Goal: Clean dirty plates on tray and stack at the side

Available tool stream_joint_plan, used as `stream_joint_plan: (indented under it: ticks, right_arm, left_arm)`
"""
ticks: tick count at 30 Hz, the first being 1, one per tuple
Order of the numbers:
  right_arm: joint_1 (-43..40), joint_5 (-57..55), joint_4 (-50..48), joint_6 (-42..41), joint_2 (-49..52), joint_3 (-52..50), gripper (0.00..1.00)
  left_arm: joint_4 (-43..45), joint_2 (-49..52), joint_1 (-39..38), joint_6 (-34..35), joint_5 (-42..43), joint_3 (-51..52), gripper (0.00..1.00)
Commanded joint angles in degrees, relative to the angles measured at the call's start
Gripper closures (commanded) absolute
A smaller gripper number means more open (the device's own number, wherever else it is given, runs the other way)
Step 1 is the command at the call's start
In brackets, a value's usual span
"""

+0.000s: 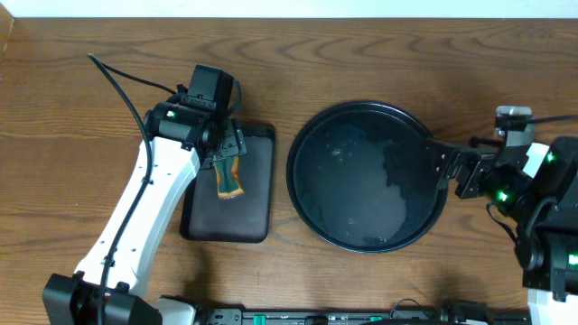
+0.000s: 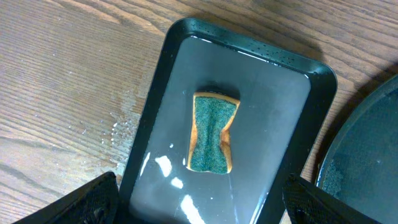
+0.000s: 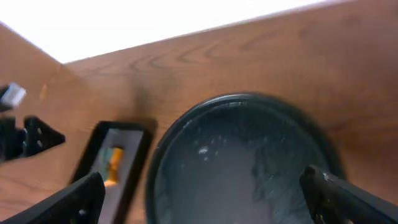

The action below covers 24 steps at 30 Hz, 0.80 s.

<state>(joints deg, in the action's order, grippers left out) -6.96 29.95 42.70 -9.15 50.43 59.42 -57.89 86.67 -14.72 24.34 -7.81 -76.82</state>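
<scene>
Overhead: left fingers (image 1: pixel 228 149) wide, empty above sponge (image 1: pixel 228 182); right fingers (image 1: pixel 447 169) wide, empty at tray (image 1: pixel 361 246) rim.

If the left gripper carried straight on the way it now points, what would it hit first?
Most likely the green-topped, yellow-edged sponge. It lies flat in the wet black rectangular tray, ahead of the open left gripper and roughly in line with the gap between its fingers. How far above the sponge it hangs is unclear.

sponge (image 2: pixel 213 133) in small tray (image 2: pixel 267 112), round tray (image 1: pixel 366 176) just right of it
</scene>
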Motion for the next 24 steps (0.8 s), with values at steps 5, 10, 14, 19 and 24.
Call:
stream_joint_plan:
  ticks: [5, 10, 14, 19, 24]
  right_arm:
    - [5.3, -13.3, -16.6, 10.5, -15.8, -16.3, 0.01]
    - [5.1, -15.4, -18.1, 10.5, -29.0, -29.0, 0.01]
    - [5.1, -20.3, -20.8, 10.5, -38.6, -39.0, 0.01]
    - [5.1, -21.2, -26.7, 10.6, -48.0, -48.8, 0.01]
    - [5.1, -21.4, -34.0, 10.5, -50.2, -55.1, 0.01]
  left_arm:
    - [-0.1, 0.2, 0.2, 0.1, -0.1, -1.0, 0.15]
    - [-0.1, 0.2, 0.2, 0.1, -0.1, -1.0, 0.15]
    - [-0.1, 0.2, 0.2, 0.1, -0.1, -1.0, 0.15]
    - [-0.1, 0.2, 0.2, 0.1, -0.1, -1.0, 0.15]
    - [-0.1, 0.2, 0.2, 0.1, -0.1, -1.0, 0.15]
